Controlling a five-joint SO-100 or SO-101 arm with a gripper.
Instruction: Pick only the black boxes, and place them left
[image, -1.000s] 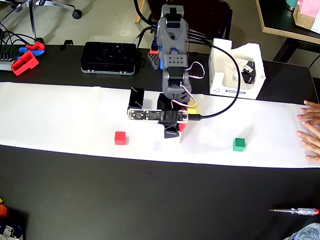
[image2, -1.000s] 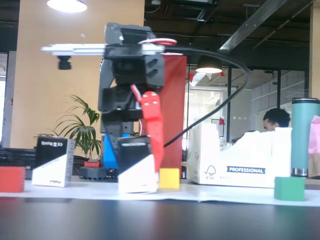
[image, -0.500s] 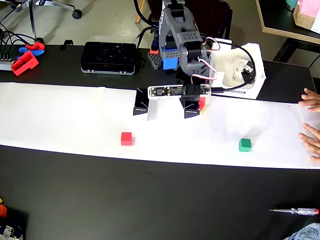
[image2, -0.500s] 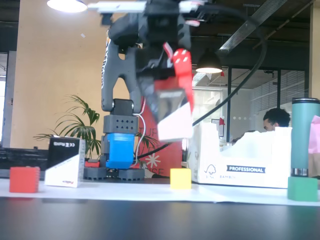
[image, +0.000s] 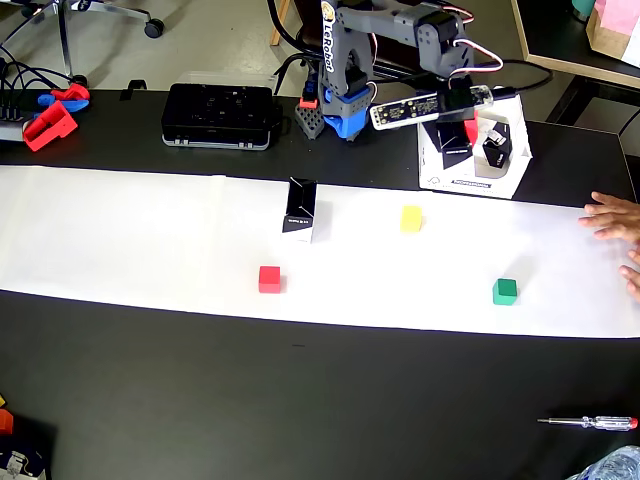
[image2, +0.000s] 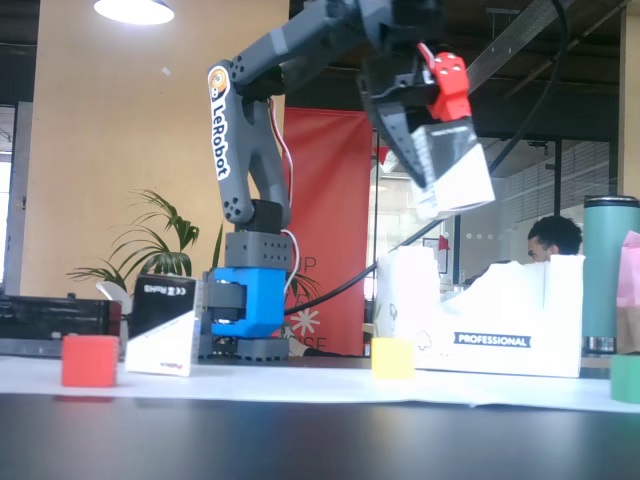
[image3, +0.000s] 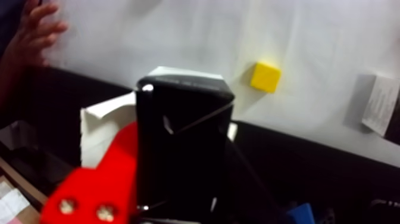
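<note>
One black box (image2: 452, 160) clamped in hand (image2: 425, 110), tilted, long axis slanting.

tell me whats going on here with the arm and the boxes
The grey and blue arm's tool is shut on a small black cardboard box with white sides, held high in the air above the white moulded tray. A second black box stands on the white paper strip, among a red cube, a yellow cube and a green cube. A person's hand rests at the overhead view's right edge.
</note>
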